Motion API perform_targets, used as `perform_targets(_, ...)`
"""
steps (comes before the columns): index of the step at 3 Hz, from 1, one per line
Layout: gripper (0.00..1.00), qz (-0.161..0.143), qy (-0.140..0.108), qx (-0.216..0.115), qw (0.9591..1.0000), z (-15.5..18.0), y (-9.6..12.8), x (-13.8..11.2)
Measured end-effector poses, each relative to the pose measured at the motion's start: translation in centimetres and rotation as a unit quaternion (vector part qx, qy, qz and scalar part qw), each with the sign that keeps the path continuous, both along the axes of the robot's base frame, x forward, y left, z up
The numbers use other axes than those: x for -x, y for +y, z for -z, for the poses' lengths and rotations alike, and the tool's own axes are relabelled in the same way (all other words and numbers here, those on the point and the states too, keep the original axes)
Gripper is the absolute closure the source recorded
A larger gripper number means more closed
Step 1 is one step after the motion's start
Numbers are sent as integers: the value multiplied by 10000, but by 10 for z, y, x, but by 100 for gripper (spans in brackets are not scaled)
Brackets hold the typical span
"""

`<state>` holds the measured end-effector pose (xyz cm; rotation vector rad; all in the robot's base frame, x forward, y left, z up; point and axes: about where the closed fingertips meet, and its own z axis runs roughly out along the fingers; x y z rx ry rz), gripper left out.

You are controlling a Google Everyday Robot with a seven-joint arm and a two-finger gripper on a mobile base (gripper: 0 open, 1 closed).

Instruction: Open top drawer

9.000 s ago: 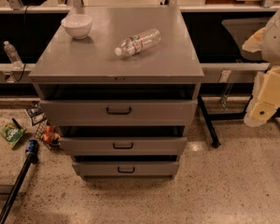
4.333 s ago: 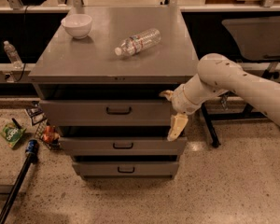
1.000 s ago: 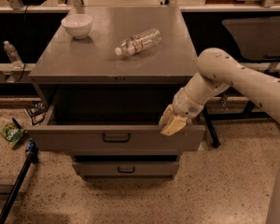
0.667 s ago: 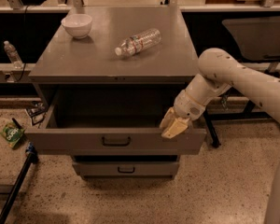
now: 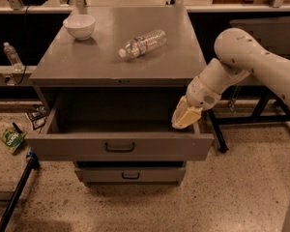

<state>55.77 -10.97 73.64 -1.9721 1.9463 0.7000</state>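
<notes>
Pulling the top drawer (image 5: 63,147) straight out along its slides is the step in hand, and by my judgement it is nearly finished. The drawer stands well forward of the grey cabinet, its deep box is exposed, and its front overhangs the lower drawer (image 5: 130,174). The gripper (image 5: 186,116) sits at the drawer's right end, just behind the front panel and well apart from the small dark handle (image 5: 119,147). Whether it is clenched or released cannot be told.

Drawing from one corner could rack the drawer sideways and bind it, so the force should run squarely outward. It should ease before the stop, and the gripper should then lift clear of the rim.

On the cabinet's surface (image 5: 87,62) a white bowl (image 5: 79,26) stands and a clear water bottle (image 5: 142,42) lies on its side. The bottle's label cannot be read, nor can the pale mark on the green packet (image 5: 10,140) on the floor.
</notes>
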Motion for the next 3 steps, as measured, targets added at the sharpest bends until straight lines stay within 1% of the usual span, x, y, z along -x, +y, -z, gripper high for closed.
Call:
perform_targets(1,45,-32,-265,64,9996,-17,-2,-13)
perform_targets(3,93,-19,-395,69,9992,1,6,-24)
